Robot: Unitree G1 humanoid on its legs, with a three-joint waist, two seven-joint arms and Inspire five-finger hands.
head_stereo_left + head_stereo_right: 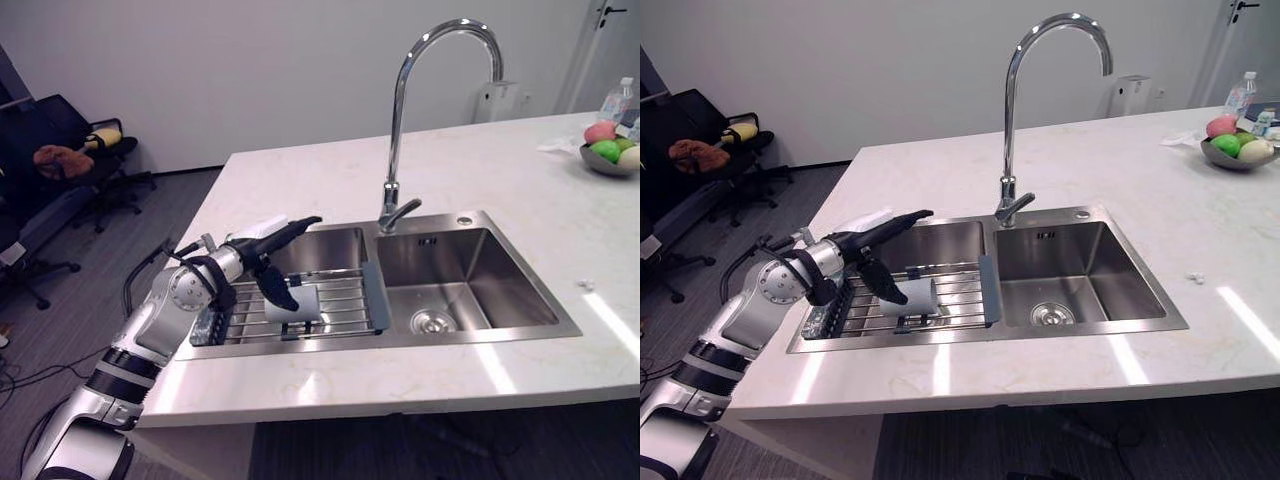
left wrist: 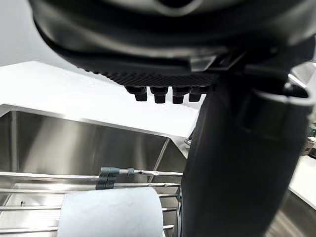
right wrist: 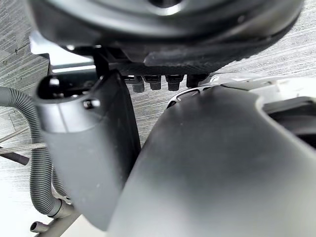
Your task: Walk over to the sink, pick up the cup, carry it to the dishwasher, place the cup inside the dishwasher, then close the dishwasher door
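Cup lies on its side on the rack in the sink. My left hand is spread wide over it, not yet gripping. I should lower, centre, and close evenly, since the cup may roll. Right hand idle, relaxed.

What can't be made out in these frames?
1. Whether the left hand touches the cup: its thumb overlaps the cup in both eye views and the left wrist view shows only part of the cup.
2. Which end of the cup is its mouth: the thumb covers one end.
3. What the white speck on the counter is: too small.
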